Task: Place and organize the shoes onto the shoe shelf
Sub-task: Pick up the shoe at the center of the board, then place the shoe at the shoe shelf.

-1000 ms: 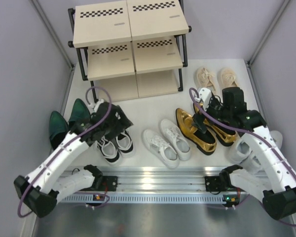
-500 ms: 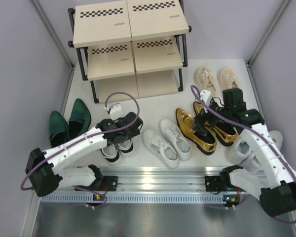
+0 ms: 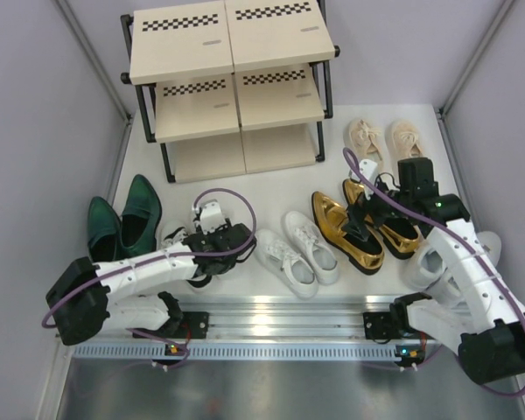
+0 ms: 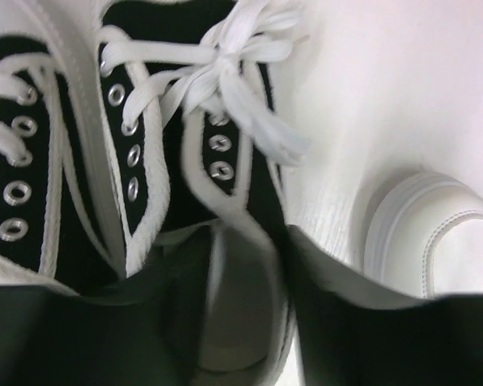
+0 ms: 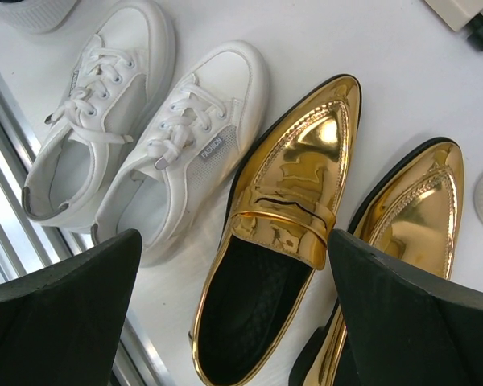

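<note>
The shoe shelf [image 3: 227, 52] stands at the back, its boards bare. My left gripper [image 3: 220, 252] is down on the black-and-white sneakers [image 3: 191, 269]. In the left wrist view the gripper [image 4: 245, 322] is open. One finger is over the right sneaker's [image 4: 145, 161] opening and the other is outside its side wall. My right gripper [image 3: 360, 229] hangs wide open above the left gold loafer [image 3: 343, 234]. In the right wrist view the gripper [image 5: 233, 322] straddles that loafer [image 5: 290, 201] without touching it.
Green loafers [image 3: 122, 223] lie at the left and white lace-ups [image 3: 296, 254] in the middle. Beige sneakers [image 3: 385, 138] are at the back right. Chunky white sneakers [image 3: 437, 262] sit under the right arm. A metal rail [image 3: 271, 311] runs along the near edge.
My left gripper has swung right and come down from near the green loafers onto the black-and-white sneakers. The right gripper has barely moved.
</note>
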